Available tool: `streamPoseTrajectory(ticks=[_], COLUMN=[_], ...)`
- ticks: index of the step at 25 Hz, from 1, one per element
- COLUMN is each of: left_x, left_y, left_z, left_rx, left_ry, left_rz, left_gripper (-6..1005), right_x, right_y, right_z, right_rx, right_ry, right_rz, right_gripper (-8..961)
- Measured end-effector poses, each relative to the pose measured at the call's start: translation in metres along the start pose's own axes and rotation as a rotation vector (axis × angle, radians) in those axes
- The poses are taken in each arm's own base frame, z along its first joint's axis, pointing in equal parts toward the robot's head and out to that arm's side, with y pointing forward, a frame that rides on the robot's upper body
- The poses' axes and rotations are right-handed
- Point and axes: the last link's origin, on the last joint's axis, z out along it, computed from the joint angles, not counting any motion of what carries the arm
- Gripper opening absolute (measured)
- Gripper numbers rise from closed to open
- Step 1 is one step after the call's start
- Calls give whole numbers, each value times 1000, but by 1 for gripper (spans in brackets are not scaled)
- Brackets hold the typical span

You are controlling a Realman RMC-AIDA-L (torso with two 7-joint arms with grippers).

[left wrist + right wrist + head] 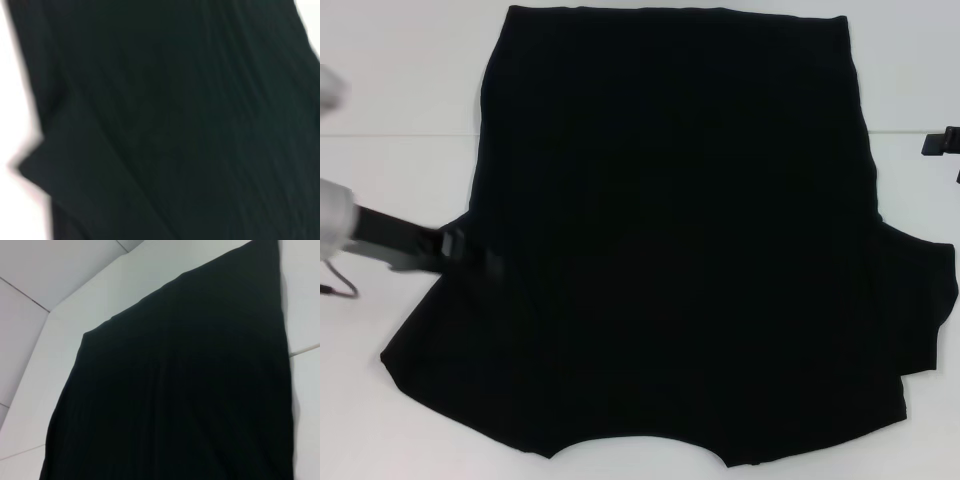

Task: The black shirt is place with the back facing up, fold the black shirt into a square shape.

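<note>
Looking down from the head camera, you have the large, soft, plain black fabric T-shirt [670, 240] spread flat on the white table [390, 80], hem at the far side, neckline curve at the near edge, the right short sleeve fanned out and the left one folded in over the body. No lettering shows.

Your left gripper [470, 258] has its black fingers reaching in over the left edge of the cloth, just above the left sleeve, at the side seam. You cannot tell from these views whether that claw is spread or closed, since black fingers blend into black fabric. The left wrist camera shows only cloth and a sleeve corner. The right gripper [942, 142] is parked at the right edge, clear of the shirt; its claw is wide open.

Expect the shirt to handle as light, limp and drapey: it will sag, drag and wrinkle instead of hinging like a board. Pinch it at an edge, where a finger can slip under, probably the right sleeve tip or the side seam, and carry it low across the back so the fold lies straight.
</note>
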Motion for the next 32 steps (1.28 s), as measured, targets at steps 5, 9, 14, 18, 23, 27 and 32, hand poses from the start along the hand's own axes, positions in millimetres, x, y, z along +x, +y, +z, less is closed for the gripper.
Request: streamPoseTrajectory(ticks=[5, 9, 14, 18, 23, 27, 32], left_x=[-7, -15, -24, -32, -32, -30, -28], left_y=[-20, -23, -27, -30, -28, -26, -25], left_z=[-31, -37, -36, -31, -26, -24, -22], left_rx=[-78, -122, -129, -134, -145, -149, -154], left_ry=[139, 168, 161, 149, 136, 134, 131], left_rz=[-76, -78, -97, -105, -97, -90, -92], left_gripper=[234, 387, 537, 534, 534, 535, 535], right_x=[4, 7, 21, 33, 45, 53, 60], right_y=[-3, -4, -1, -1, -8, -11, -17], right_z=[-1, -3, -9, -13, -16, -16, -18], right_rx=[4, -1, -16, -2, 29, 38, 71], right_ry=[15, 31, 159, 274, 342, 367, 401], right_rz=[0, 1, -58, -83, -75, -60, -42], right_gripper=[884, 884, 884, 885, 830, 757, 649])
